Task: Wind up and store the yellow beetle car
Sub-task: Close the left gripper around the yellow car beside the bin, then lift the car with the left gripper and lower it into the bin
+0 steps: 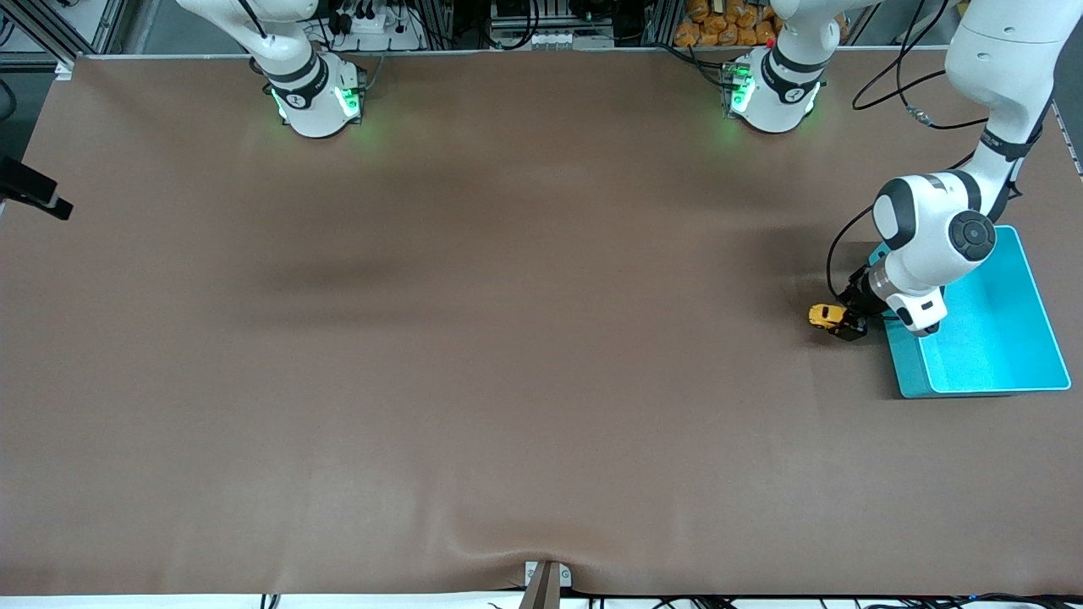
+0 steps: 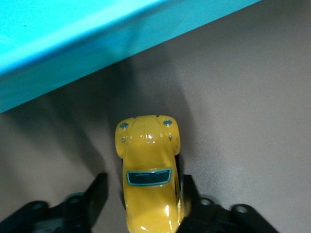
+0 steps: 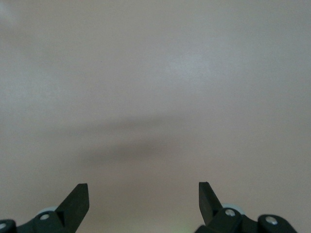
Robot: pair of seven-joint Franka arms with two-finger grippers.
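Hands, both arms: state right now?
Left hand: around the yellow beetle car on the table beside the turquoise bin; grip cannot be told.
Right hand: open, holding nothing.

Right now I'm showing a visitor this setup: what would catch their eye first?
Probably the turquoise bin at the left arm's end of the brown table. Right beside it on the table sits the tiny yellow toy car, with the left gripper down around its sides, one finger against it and the other a little apart. The right gripper waits open above bare table.
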